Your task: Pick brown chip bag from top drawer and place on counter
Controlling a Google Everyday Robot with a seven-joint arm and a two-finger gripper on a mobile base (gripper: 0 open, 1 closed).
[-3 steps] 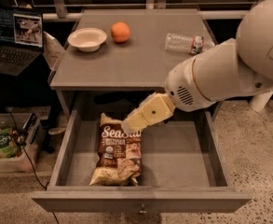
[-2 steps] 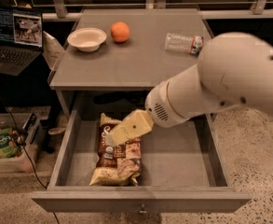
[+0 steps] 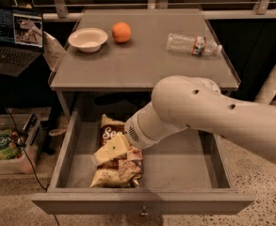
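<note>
Brown chip bag (image 3: 118,169) lay flat in the left half of the top drawer (image 3: 180,166), running far to near. The gripper (image 3: 110,149) sat over the bag's middle, apparently touching it; whether it had closed on the bag I could not tell. The risk, as I judged it: a shallow pinch on crinkly film could slip during the lift, or the bag could snag the counter (image 3: 142,69) edge overhanging the drawer's far end
</note>
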